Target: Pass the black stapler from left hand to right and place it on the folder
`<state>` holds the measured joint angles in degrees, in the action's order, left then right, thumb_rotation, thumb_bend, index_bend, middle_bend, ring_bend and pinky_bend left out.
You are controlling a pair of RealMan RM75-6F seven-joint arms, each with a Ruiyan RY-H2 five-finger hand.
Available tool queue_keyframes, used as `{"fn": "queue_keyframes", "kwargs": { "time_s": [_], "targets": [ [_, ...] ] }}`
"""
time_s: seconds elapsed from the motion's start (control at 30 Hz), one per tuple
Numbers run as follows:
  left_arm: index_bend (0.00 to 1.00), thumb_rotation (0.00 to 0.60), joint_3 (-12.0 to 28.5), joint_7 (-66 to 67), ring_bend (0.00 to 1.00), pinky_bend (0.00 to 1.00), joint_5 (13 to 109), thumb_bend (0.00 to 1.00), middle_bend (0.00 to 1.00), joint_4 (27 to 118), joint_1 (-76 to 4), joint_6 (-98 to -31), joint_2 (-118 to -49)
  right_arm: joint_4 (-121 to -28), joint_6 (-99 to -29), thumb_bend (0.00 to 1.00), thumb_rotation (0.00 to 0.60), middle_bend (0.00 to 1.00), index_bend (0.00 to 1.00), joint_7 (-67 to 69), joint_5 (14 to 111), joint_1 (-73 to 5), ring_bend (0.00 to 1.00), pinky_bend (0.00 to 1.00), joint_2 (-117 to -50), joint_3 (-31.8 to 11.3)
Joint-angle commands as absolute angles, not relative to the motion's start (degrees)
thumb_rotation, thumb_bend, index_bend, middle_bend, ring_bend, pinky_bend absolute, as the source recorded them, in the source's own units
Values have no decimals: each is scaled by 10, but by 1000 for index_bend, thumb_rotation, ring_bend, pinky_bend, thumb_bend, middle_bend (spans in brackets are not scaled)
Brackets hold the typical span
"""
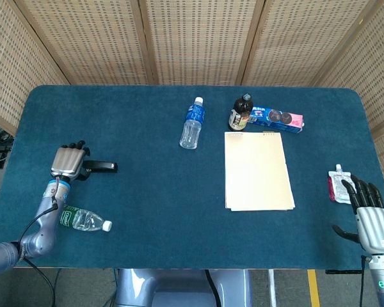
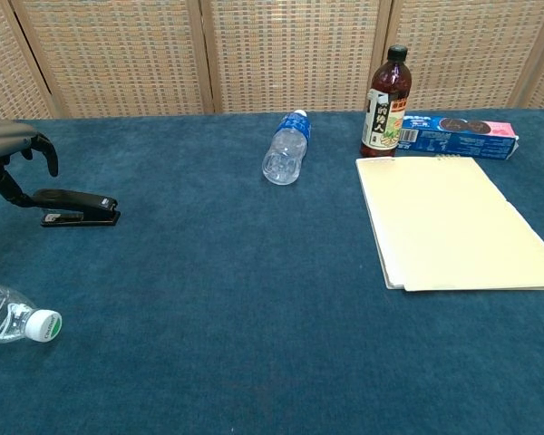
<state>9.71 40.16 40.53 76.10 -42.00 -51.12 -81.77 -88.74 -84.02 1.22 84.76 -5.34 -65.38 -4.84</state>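
Left hand (image 1: 68, 163) is hovering right over the back end of the black stapler (image 1: 102, 167), fingers curled downward with the thumb reaching toward the stapler's rear. From the chest view the left hand's fingers (image 2: 42, 148) hang above it and the thumb looks like it touches the tail end, but nothing's wrapped around the stapler, so I'd call that hand released and holding nothing. The stapler itself sits flat on the blue table (image 1: 147, 198), over on the left side, well apart from the folder (image 1: 257, 170).

Right hand (image 1: 371, 217) is down at the near right corner of the table, fingers spread and pointing away from the robot, nothing in it. Just beside its fingertips there's a little pouch with a white cap (image 1: 336, 183).

Folder is cream coloured and lies flat right of centre. Behind it stands a dark drink bottle (image 1: 240, 113) next to a blue and pink cookie box (image 1: 276, 119). A clear water bottle with a blue label (image 1: 192, 123) lies on its side near the middle back. Another clear bottle with a green label (image 1: 83, 219) lies near the front left, just beside the left forearm.
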Motion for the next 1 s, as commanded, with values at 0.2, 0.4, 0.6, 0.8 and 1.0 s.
{"fn": "queue_keyframes", "kwargs": {
  "time_s": [0.2,0.4,0.6,0.8,1.0],
  "targets": [
    [331,600,87,409,210,269,387,311,164,725,-438,-492,-845,-882,-835,140,600,0,41,15,838,-55,0,0,-656,-52],
    [333,600,79,410,210,269,377,316,164,684,-450,-475,-876,-874,-829,140,600,0,42,16,832,-57,0,0,-659,-54],
    [349,600,75,410,217,278,373,323,174,656,-461,-462,-896,-868,-823,140,600,0,42,20,826,-59,0,0,-661,-56],
    [682,600,71,384,464,475,418,519,464,624,-460,-492,-932,-867,-825,139,600,0,42,23,825,-59,0,0,-662,-57],
    [812,600,70,344,561,549,480,577,577,628,-452,-517,-934,-869,-828,140,600,0,43,23,828,-58,0,0,-661,-56]
  ]
}}
